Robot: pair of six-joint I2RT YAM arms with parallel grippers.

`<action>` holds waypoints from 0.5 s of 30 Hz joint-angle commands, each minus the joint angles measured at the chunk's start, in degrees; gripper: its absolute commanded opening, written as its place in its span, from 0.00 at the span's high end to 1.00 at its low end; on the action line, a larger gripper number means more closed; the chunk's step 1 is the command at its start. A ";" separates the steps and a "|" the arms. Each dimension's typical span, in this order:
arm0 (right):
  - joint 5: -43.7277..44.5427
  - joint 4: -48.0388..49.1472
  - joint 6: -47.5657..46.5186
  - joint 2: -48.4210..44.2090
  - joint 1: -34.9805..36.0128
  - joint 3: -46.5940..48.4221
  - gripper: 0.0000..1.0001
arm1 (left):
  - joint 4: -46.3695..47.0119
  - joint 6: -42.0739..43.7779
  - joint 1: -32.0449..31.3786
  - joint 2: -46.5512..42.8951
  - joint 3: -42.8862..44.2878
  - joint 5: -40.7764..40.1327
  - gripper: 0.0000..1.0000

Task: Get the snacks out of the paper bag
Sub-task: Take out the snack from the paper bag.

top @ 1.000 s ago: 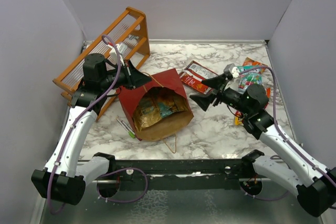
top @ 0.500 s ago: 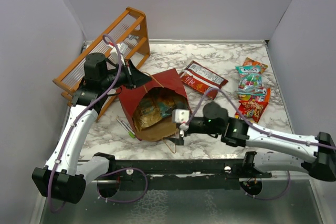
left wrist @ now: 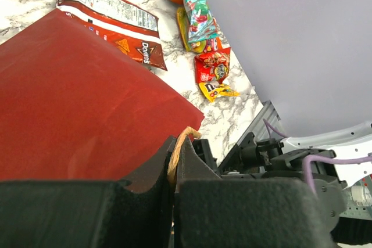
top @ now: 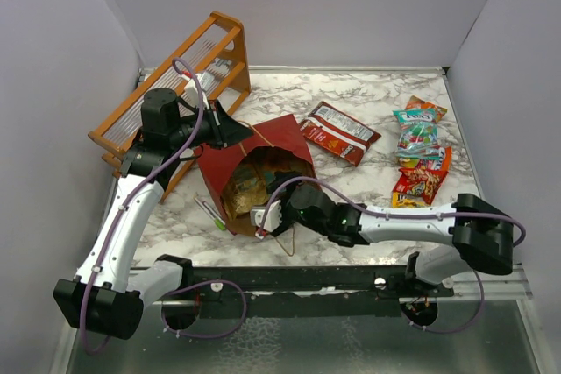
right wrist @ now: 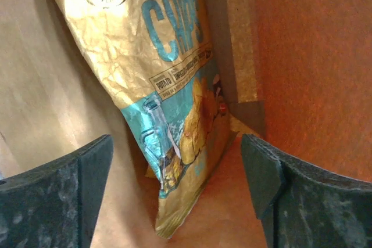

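The dark red paper bag lies on its side, mouth toward the near edge; its red outside fills the left wrist view. My left gripper is shut on the bag's tan handle at the top rim. My right gripper is open at the bag's mouth, jaws wide, empty. A gold and teal chips packet lies just ahead of it inside the bag. A red Doritos packet and several other snacks lie on the table.
An orange wooden rack stands at the back left behind my left arm. Green and pink markers lie by the bag's near left corner. Grey walls close in the marble table on three sides.
My right arm has swung from the right side of the table, low and leftward, bringing its open gripper into the bag's mouth. My left gripper has kept holding the handle.
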 commanded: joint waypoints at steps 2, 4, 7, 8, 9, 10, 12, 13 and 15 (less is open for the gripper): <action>2.38 9.37 -13.29 5.04 0.46 -1.29 0.17 | -0.63 1.67 0.37 -0.45 1.18 -1.13 1.00; 3.75 11.30 -14.94 7.82 0.32 -0.47 0.22 | -0.79 1.79 0.40 -0.49 1.24 -1.15 1.00; 3.70 13.40 -16.91 11.00 0.34 0.38 0.28 | -0.79 1.79 0.34 -0.56 1.21 -1.00 1.00; 3.63 14.79 -17.50 11.78 0.30 0.32 0.28 | -0.84 1.78 0.34 -0.71 1.20 -0.96 1.00; 3.60 16.36 -18.38 12.46 0.32 0.23 0.28 | -0.90 1.90 0.34 -0.80 1.23 -0.95 1.00; 3.63 17.79 -19.49 13.20 0.32 0.25 0.29 | -1.03 1.94 0.37 -0.92 1.23 -0.98 1.00; 3.88 19.21 -21.05 14.88 0.32 1.01 0.29 | -1.22 2.13 0.34 -1.10 1.18 -1.03 1.00; 3.96 19.94 -21.84 15.69 0.32 1.37 0.29 | -1.28 2.13 0.34 -1.19 1.13 -1.12 1.00; 4.29 22.44 -23.68 17.48 0.34 1.73 0.32 | -1.40 2.23 0.35 -1.28 1.12 -1.20 1.00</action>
